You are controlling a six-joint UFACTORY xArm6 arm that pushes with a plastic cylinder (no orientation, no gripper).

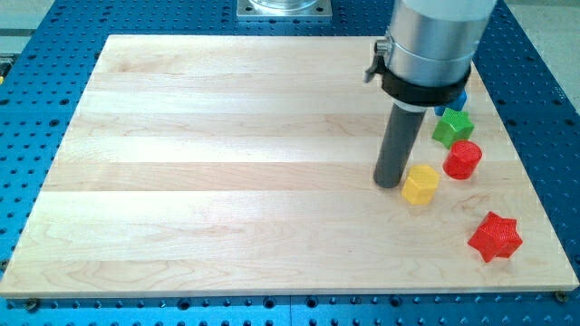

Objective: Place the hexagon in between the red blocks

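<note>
Tip is seen down on the bench, touching the left side of the yellow hexagon. No claw is fitted, so open/closed state can't be told. Hexagon is located toward the bench's right edge, just left of and below the red cylinder, well apart from the red star near the bottom right corner. Green star is touching the cylinder's top; blue block is mostly hidden by the arm

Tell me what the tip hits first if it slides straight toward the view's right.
My tip would meet the yellow hexagon first, just to its right; they look nearly touching, though contact is unclear.
</note>
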